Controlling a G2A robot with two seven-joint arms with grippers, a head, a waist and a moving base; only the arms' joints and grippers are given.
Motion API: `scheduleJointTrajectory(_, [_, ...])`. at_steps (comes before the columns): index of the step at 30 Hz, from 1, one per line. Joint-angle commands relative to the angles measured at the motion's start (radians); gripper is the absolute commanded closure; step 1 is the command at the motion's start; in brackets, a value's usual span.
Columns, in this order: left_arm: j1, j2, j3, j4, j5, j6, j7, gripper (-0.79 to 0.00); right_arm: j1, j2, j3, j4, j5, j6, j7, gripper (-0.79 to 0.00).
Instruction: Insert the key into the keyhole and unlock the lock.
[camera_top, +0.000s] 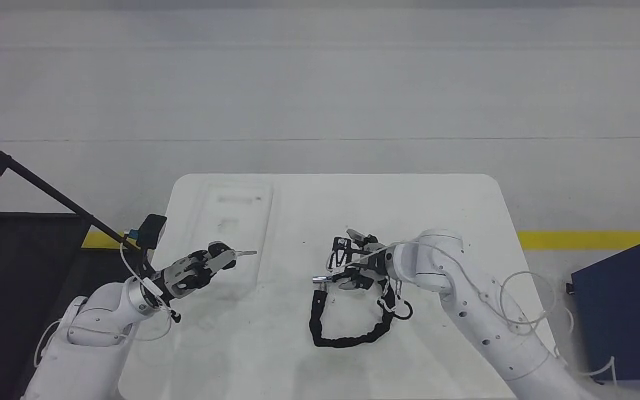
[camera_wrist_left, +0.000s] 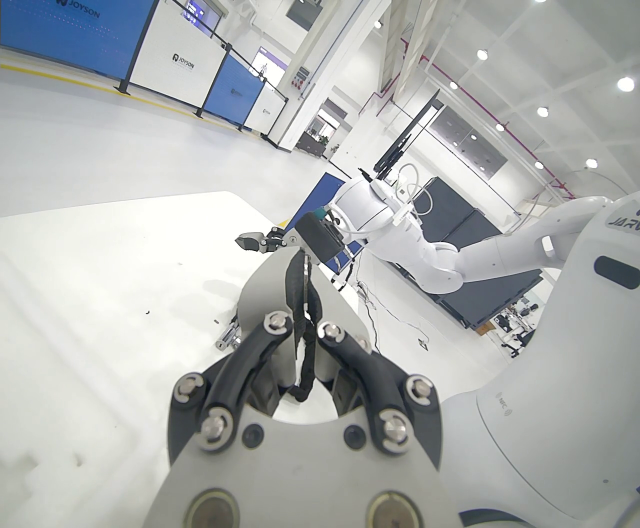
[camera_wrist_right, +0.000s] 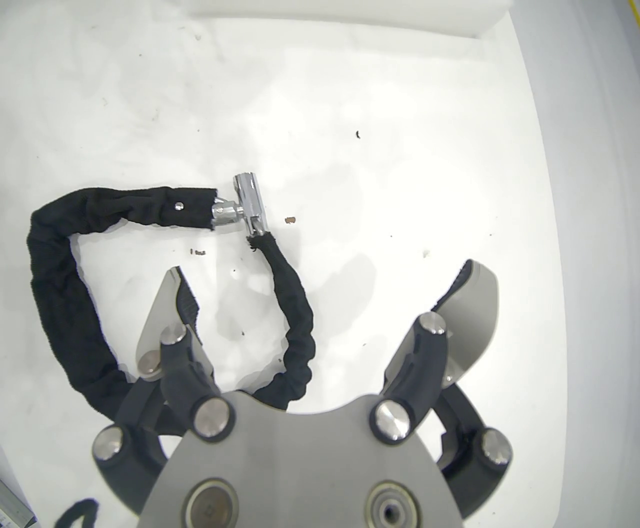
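A chain lock in a black fabric sleeve (camera_top: 345, 338) lies looped on the white table (camera_top: 450, 215). Its chrome lock cylinder (camera_wrist_right: 250, 202) joins the two chain ends (camera_top: 318, 283). My right gripper (camera_wrist_right: 322, 280) hangs open just above the loop, with the cylinder a short way beyond its fingertips and nothing between them (camera_top: 340, 265). My left gripper (camera_top: 222, 256) is over the table's left part, apart from the lock, shut on a small silver key (camera_top: 244, 253) whose tip points toward the lock. In the left wrist view the shut fingers (camera_wrist_left: 300, 270) hide the key, and the cylinder (camera_wrist_left: 227, 341) shows beside them.
A shallow white tray (camera_top: 236, 205) sits at the table's back left. A black stand pole (camera_top: 50, 195) slants in past the table's left edge. Small specks of debris (camera_wrist_right: 358, 133) lie near the lock.
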Motion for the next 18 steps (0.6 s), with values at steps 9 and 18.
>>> scheduleJointTrajectory(9, [0.0, 0.0, 0.0, 0.0, 0.0, 0.0, 0.0, 0.0, 0.037, 0.012, 0.009, 0.027, 0.108, -0.162, 0.044, -0.785])
scheduleJointTrajectory(18, [0.0, 0.0, 0.0, 0.0, 0.0, 0.0, 0.0, 0.0, 0.239, 0.051, -0.234, 0.117, 0.431, -0.1, 0.154, -0.785])
